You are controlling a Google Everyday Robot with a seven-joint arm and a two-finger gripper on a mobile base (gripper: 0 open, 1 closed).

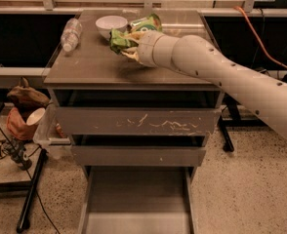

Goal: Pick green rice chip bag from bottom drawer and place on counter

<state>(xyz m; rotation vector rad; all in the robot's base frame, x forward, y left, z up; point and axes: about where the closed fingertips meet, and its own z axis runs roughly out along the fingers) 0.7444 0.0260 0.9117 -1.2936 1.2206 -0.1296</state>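
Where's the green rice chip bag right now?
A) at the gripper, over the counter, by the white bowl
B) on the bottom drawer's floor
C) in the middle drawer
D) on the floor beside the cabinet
A: the green rice chip bag sits at the gripper over the counter, next to the white bowl. The bottom drawer is pulled open with no bag in it.

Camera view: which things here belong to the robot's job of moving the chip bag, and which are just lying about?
Part of the job:
green rice chip bag, at the pincer
pincer, over the back of the counter
counter
bottom drawer, standing open

Just lying about:
white bowl, on the counter
plastic bottle, on its side
orange cable, behind the arm
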